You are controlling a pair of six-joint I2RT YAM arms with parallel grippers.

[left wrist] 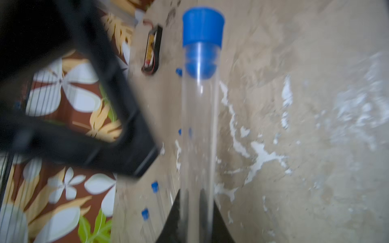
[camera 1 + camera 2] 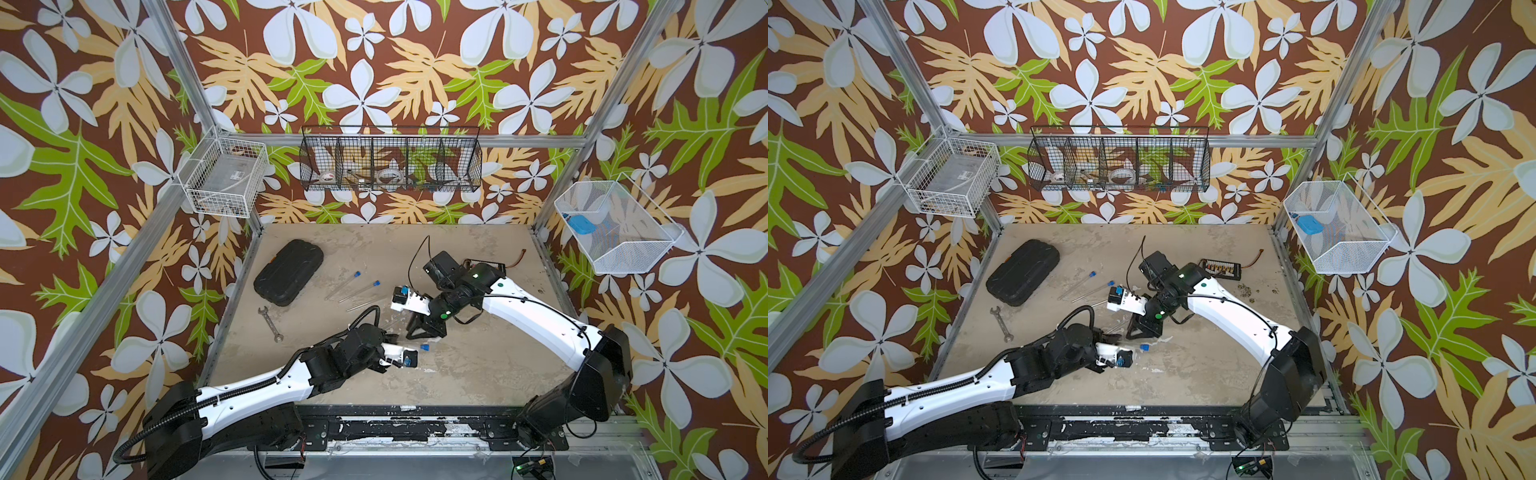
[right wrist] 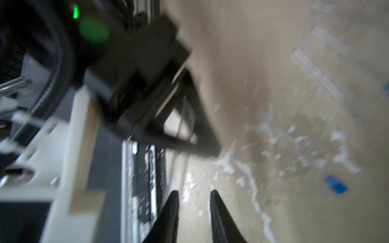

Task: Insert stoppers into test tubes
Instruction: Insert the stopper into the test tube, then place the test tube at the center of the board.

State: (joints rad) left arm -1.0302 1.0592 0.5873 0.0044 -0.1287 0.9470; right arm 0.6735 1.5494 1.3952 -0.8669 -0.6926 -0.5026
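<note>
Since the left claw (image 1: 196, 202), over the table (image 2: 478, 365), is clamped on a tube (image 1: 197, 126) whose far end already carries a stopper (image 1: 202, 27), this insertion looks done. The next move, I judge, calls for laying that tube beside the two capped tubes (image 2: 356, 274) at ten o'clock. The right claw (image 3: 194, 192) stands narrowly parted, empty; the held tube's stopper (image 2: 424, 346) is near it at four o'clock.

The small cylindrical plastic stopper (image 1: 203, 27) is showing bright blue, its thin tube (image 1: 197, 126) clear — the table top (image 1: 305, 63) is looking beige with white flecks, the walls (image 2: 374, 62) wearing brown floral print.
</note>
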